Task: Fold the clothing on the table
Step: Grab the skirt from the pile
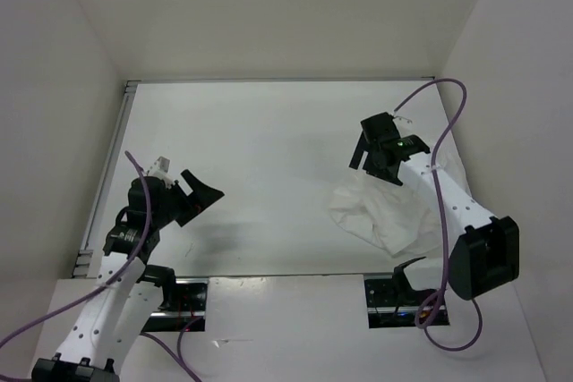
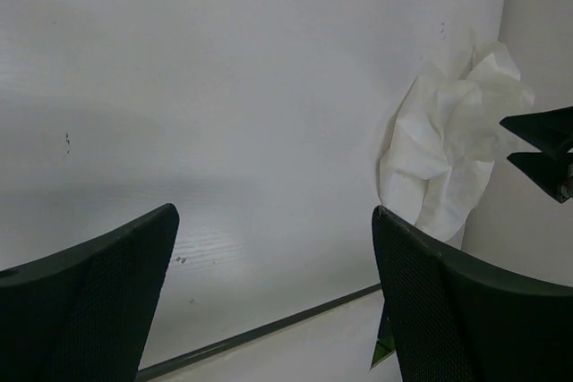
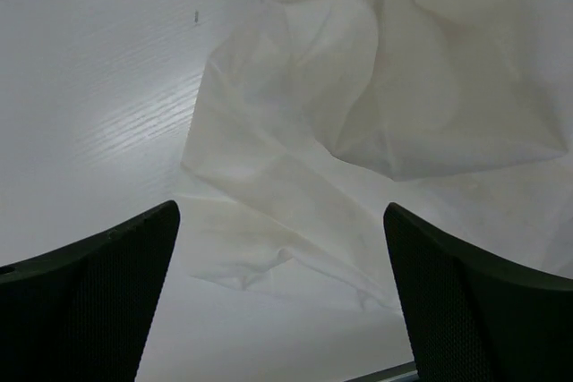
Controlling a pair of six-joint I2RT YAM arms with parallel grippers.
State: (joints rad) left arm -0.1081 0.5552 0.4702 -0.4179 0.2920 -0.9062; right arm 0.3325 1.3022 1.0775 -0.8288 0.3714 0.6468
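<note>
The clothing (image 1: 387, 217) is a crumpled heap of thin white fabric on the right side of the table (image 1: 260, 131), close to the right wall. My right gripper (image 1: 367, 164) hangs open just over the heap's far left edge. In the right wrist view the wrinkled clothing (image 3: 358, 114) fills the frame past the right gripper (image 3: 277, 257), whose jaws hold nothing. My left gripper (image 1: 202, 189) is open over bare table at the left, well apart from the heap. The left wrist view shows the clothing (image 2: 452, 154) in the distance beyond the empty left gripper (image 2: 273, 248).
White walls enclose the table on the left, back and right. A thin metal edge strip (image 1: 269, 276) runs along the near side, also seen as a dark line, the edge strip (image 2: 260, 333). Purple cables loop from both arms.
</note>
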